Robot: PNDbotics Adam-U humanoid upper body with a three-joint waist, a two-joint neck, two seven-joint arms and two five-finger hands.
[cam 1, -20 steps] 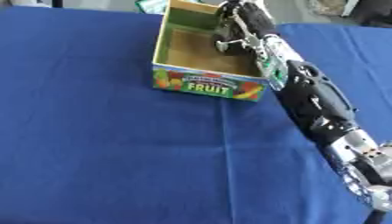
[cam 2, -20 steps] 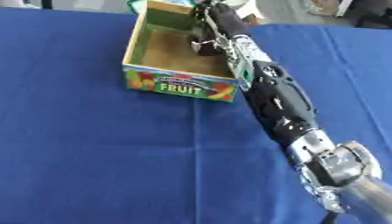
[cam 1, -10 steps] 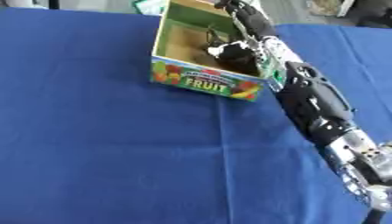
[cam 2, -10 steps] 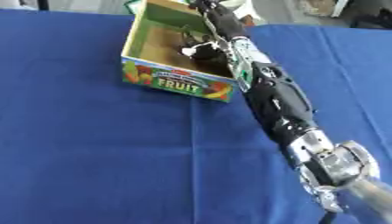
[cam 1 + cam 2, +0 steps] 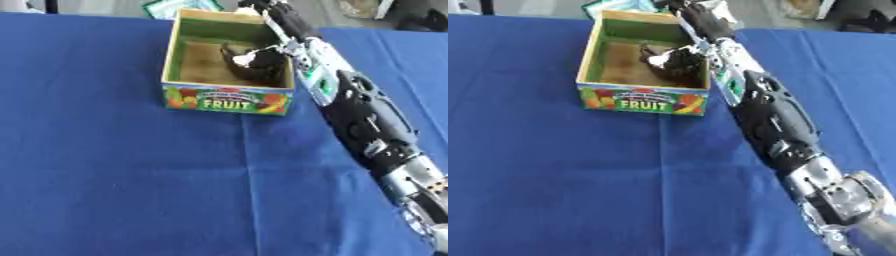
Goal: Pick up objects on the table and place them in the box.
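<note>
**Inspector:** State the position of your right arm.

**Me:** My right arm [image 5: 363, 112] comes in from the lower right corner and runs up along the right wall of the box [image 5: 229, 100]. My right hand [image 5: 256, 61] is over the right wall of the box, near the back corner.

**Inspector:** Condition of that hand?

**Me:** The fingers reach past the back right corner of the box. I cannot tell whether they enclose anything, or whether the dark mass with a pale patch on top, inside the box, is part of the hand or a separate object.

**Inspector:** Describe the box.

**Me:** It is an open-topped cardboard box with green inner walls and a brown floor. The front panel carries the word FRUIT with pictures of fruit. It stands upright on the blue tablecloth [image 5: 114, 180], toward the far edge of the table.

**Inspector:** Objects on the cloth?

**Me:** I can make out none on the blue cloth in either eye view. Behind the box, beyond the table edge, a green and white item [image 5: 614, 6] shows partly; I cannot identify it.

**Inspector:** Your left hand?

**Me:** It shows in neither view.
</note>
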